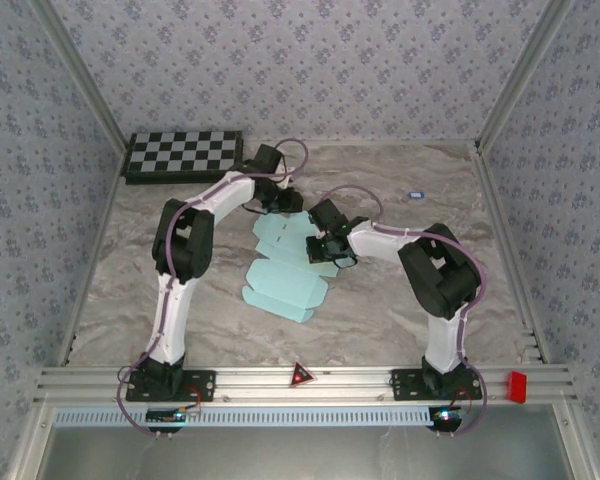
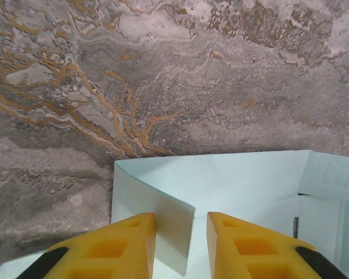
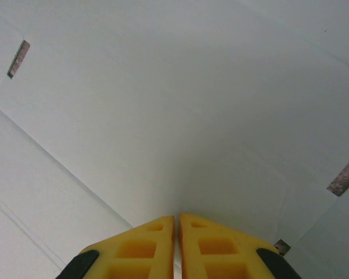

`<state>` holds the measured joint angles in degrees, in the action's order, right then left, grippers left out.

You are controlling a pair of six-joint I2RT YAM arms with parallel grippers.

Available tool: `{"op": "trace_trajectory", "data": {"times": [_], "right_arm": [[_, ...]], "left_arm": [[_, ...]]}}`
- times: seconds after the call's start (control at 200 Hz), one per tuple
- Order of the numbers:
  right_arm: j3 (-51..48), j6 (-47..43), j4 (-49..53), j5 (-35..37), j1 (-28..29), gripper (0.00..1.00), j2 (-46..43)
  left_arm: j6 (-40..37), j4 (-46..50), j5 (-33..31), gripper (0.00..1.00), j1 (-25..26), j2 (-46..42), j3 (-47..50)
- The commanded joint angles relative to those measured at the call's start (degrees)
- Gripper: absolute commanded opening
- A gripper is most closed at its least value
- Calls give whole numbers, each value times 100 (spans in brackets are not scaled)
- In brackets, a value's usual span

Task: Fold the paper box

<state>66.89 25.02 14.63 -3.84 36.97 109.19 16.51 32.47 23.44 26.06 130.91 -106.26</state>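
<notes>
Lying flat mid-desk (image 1: 410, 300): paper box (image 1: 285, 288), pale aqua card, long axis near-to-far, slightly diagonal. Left gripper (image 2: 181, 226) at its far end, narrowly parted astride a raised flap (image 2: 157, 197). Right gripper (image 3: 177, 224), fingers closed together, tip against the sheet's right side. No legible writing.

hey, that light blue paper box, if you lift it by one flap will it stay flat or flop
Probably flops: the paper box is a thin creased sheet, likely hinging at its folds. It looks light, so a push may slide it across the smooth table. One flap stands raised between the left gripper's open fingers, suggesting it bends easily.
</notes>
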Motion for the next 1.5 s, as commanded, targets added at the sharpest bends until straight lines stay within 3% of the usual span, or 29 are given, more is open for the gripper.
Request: {"op": "trace_trajectory", "data": {"times": [0.0,0.415,0.58,1.029,1.284,1.499], "right_arm": [[43,-50,245,67,67,12,229],[8,-150,392,189,60,12,174],[9,-246,481,247,13,11,113],[-17,-331,414,308,-25,11,54],[-67,-330,374,330,-13,9,41],[-45,-313,390,332,-4,8,41]], "left_arm": [[-60,225,178,30,54,155,-167],[117,67,209,34,22,-85,-74],[33,-32,-381,38,-20,-863,354],[248,-515,-2021,58,-189,-3310,3042],[745,-985,-1518,58,-208,-3497,4059],[878,-1354,-1067,54,-207,-3102,4272]]}}
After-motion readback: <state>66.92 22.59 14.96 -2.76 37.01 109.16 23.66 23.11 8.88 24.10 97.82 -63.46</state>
